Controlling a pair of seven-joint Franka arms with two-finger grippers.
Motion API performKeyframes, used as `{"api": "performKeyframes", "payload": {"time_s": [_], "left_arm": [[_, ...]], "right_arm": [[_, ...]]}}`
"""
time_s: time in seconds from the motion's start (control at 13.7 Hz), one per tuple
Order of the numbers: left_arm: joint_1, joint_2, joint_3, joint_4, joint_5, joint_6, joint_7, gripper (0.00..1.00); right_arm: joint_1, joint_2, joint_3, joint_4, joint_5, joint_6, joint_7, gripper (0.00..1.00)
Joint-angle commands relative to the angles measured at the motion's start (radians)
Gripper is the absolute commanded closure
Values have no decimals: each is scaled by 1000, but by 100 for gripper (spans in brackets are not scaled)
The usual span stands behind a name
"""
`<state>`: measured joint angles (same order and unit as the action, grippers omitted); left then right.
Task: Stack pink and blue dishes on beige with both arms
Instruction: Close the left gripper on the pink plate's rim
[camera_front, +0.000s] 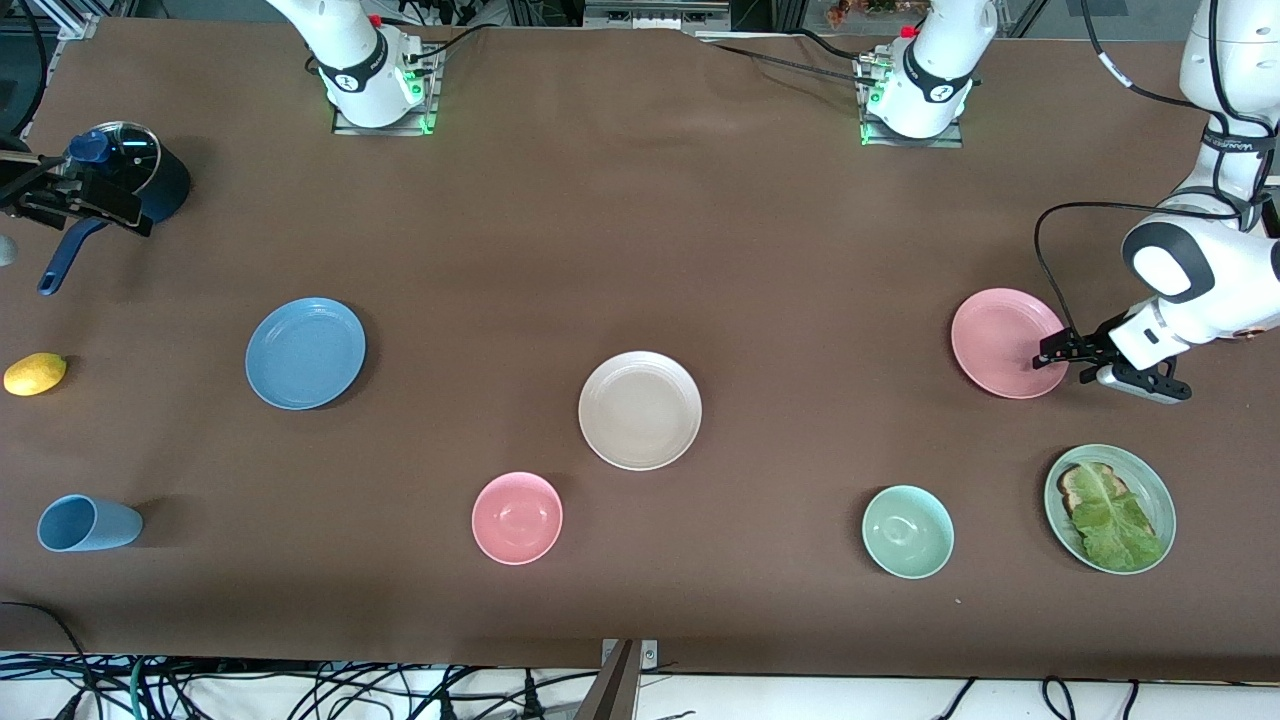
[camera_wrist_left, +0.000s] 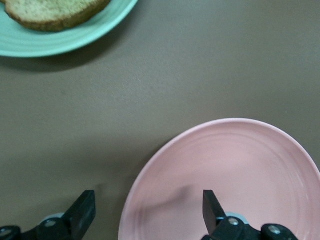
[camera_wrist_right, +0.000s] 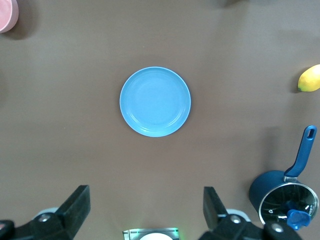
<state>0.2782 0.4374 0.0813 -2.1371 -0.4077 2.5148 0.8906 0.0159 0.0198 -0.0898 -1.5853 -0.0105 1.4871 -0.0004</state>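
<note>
The brown table (camera_front: 640, 250) is carrying three plates of equal width. The beige plate (camera_front: 640, 410) is lying at the middle, the blue plate (camera_front: 305, 353) is sitting toward the right arm's end, a little farther from the front camera, and the pink plate (camera_front: 1008, 343) is sitting toward the left arm's end, all well apart. The left gripper (camera_front: 1050, 352) is reaching low over the pink plate's rim with its fingers (camera_wrist_left: 212, 210) spread, one over the plate and one over bare table, grasping nothing. The right gripper (camera_wrist_right: 145, 212) is hanging high over the table, looking down on the blue plate, its fingers wide and released. A green plate (camera_front: 1110, 508) with toast (camera_front: 1085, 485) and a lettuce leaf (camera_front: 1118, 525) is lying nearer the front camera than the pink plate. A dark blue pot (camera_front: 140, 180) with a glass lid is standing at the right arm's end. A pink bowl (camera_front: 517, 518), a green bowl (camera_front: 908, 532) and a blue cup (camera_front: 88, 523) lying on its side are resting along the edge nearest the front camera. A lemon (camera_front: 35, 374) is lying between the pot and the cup.
</note>
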Motion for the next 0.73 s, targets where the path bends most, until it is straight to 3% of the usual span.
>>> {"api": "performKeyframes", "payload": {"time_s": [0.0,0.22,0.51,0.66], "left_arm": [[-8,-101,34,-112,-31,7,45,2],[-13,-123,95,-152,-22,-1,85,2],[-22,-123,115,-150,6,-2,42,35],[-33,-123,114,-147,6,-1,11,35]], "right_arm": [[1,-3,-8,10,17,-17,-13,0],[-1,-1,-10,10,17,-17,-13,0],[-1,-1,-10,10,17,-17,-13,0],[-1,-1,-10,10,17,-17,-13,0]]}}
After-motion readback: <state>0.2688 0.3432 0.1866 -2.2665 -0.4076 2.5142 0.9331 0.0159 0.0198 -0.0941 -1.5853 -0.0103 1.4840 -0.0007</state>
